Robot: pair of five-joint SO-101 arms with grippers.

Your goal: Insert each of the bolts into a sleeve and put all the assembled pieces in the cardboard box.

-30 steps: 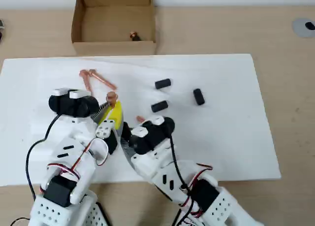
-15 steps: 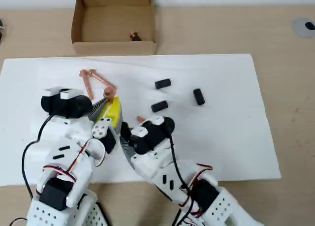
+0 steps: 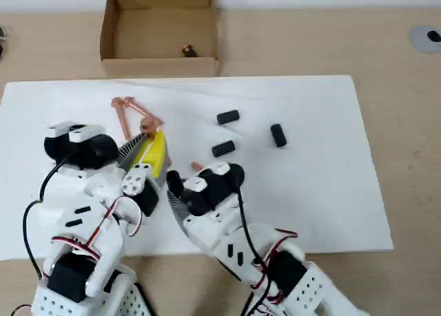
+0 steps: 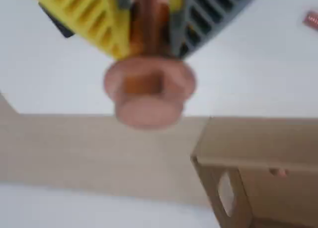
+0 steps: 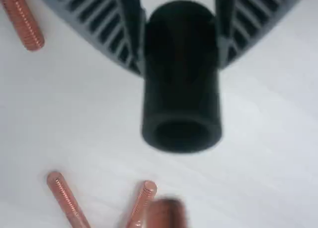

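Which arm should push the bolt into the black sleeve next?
Left, probably. The left pincer grips a bolt, so it can bring it over. The right pincer holds a sleeve with its open end facing out, ready to receive it.

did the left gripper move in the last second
Yes. In the high view the left gripper, shut on a bolt, has shifted left and a little toward the cardboard box, ending closer to the loose bolts.
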